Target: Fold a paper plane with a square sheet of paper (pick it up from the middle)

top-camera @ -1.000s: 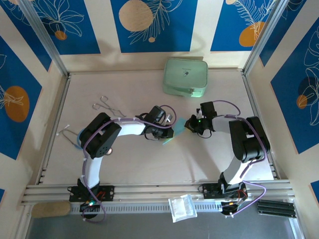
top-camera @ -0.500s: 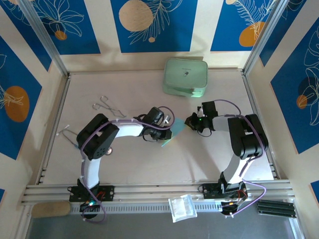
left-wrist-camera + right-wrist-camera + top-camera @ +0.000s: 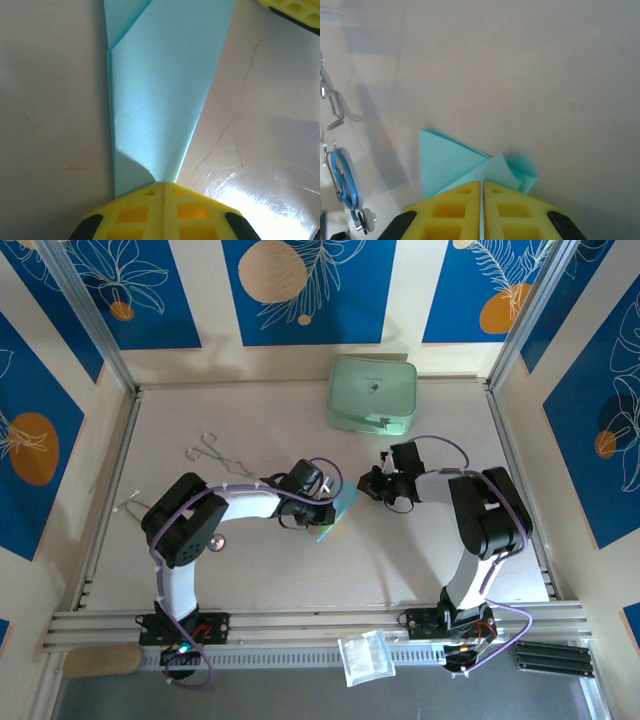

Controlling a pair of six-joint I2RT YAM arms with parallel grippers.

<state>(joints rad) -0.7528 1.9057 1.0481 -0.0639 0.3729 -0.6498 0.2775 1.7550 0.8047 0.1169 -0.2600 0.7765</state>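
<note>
The sky-blue sheet of paper [image 3: 337, 513] is folded into a narrow tapering shape, like a paper plane, and lies low over the table centre between both arms. My left gripper [image 3: 325, 502] is shut on its narrow end; in the left wrist view the paper [image 3: 160, 90] fans out from the closed yellow gripper [image 3: 163, 183]. From the right, my right gripper [image 3: 372, 483] is nearly shut at the other end. In the right wrist view a thin edge of the paper [image 3: 450, 160] shows between the nearly shut fingers of the right gripper [image 3: 481, 182], with folded flaps spreading beyond.
A mint-green case [image 3: 372, 393] stands at the back, right of centre. Metal tongs [image 3: 215, 452] lie at the left, with a blue-handled tool [image 3: 342, 185] near the left arm. A clear plastic bag [image 3: 365, 655] rests on the front rail.
Both grippers have shifted a little to the left with the paper still held in the left one. The right wrist has moved up and left; the left elbow has swung left.
</note>
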